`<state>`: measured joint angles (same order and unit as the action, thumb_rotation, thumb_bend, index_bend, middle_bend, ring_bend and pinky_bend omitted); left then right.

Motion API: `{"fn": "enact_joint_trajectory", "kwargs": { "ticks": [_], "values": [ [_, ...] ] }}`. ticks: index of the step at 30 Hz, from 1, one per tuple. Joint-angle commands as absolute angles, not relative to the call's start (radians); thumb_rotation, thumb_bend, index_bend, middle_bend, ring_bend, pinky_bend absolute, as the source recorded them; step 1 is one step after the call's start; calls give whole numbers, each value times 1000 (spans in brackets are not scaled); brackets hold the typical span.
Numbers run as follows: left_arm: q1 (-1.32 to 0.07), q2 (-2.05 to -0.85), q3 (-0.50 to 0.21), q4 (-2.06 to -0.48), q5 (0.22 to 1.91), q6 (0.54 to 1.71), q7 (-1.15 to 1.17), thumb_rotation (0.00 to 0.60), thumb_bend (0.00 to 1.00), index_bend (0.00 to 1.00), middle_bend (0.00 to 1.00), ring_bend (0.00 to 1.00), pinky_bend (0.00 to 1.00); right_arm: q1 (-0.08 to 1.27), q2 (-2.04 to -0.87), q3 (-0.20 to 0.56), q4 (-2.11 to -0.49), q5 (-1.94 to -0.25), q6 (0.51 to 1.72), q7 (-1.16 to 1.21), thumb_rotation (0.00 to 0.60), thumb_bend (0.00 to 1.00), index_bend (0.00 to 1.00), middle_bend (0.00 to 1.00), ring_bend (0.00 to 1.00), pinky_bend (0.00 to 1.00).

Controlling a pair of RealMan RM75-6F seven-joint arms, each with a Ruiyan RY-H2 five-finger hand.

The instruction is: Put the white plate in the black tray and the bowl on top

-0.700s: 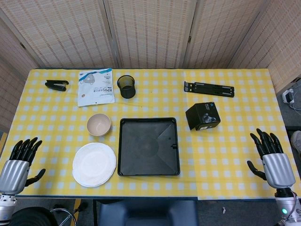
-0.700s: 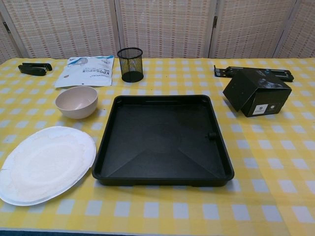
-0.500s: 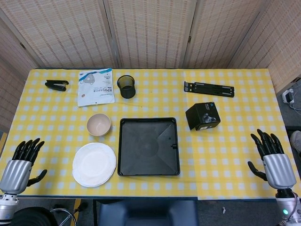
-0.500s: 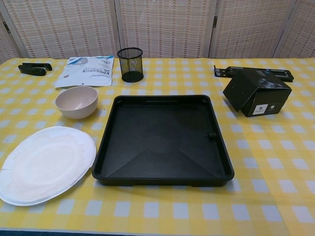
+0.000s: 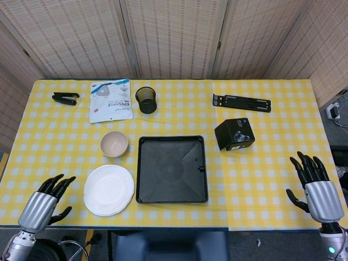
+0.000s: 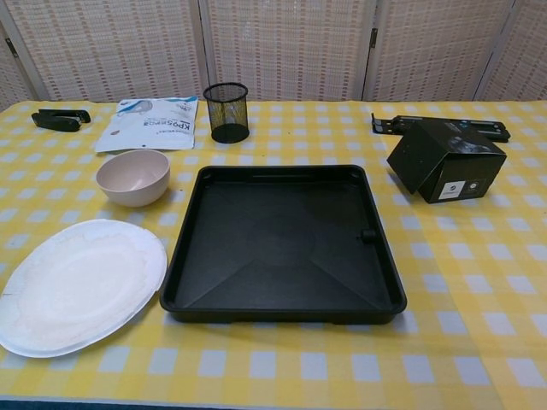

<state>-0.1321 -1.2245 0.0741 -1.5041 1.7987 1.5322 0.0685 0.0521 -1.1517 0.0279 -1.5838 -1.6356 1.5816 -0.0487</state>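
White plate (image 5: 109,190) beside black tray (image 5: 172,169); bowl (image 5: 114,144) behind plate.

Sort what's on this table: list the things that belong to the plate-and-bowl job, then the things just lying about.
Part of the job:
white plate
black tray
bowl

Just lying about:
mesh pen cup
mask packet
stapler
black box
folded black stand

Neither the left hand nor the right hand holds anything.

Stapler (image 5: 65,98) — mask packet (image 5: 110,100) — mesh cup (image 5: 146,100).
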Motion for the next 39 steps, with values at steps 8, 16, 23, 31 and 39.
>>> {"fn": "enact_joint_trajectory", "kwargs": {
  "ticks": [8,16,23,31,39],
  "values": [
    [-146,-1380,112,-1320,1932,1606,38,600,282,405,1000,936,987,54,-1152,27,-1587,-1639,1578,-44,600,337,0,0,0,0],
    [-146,-1476,137,-1228,1924,1551,65,600,282,519,1000,986,1000,65,-1153,25,-1586,-1630,1549,-47,600,338,0,0,0,0],
    [-150,-1536,142,-1176,1898,1524,57,600,283,513,1000,994,1000,67,-1149,28,-1588,-1625,1544,-43,600,337,0,0,0,0],
    [-156,-1609,159,-1074,1900,1515,45,600,283,484,1000,998,1000,69,-1149,25,-1591,-1623,1537,-48,600,337,0,0,0,0],
    [-155,-1652,158,-1011,1890,1532,47,600,283,482,1000,999,1000,70,-1144,23,-1597,-1622,1533,-46,600,337,0,0,0,0]
  ]
}}
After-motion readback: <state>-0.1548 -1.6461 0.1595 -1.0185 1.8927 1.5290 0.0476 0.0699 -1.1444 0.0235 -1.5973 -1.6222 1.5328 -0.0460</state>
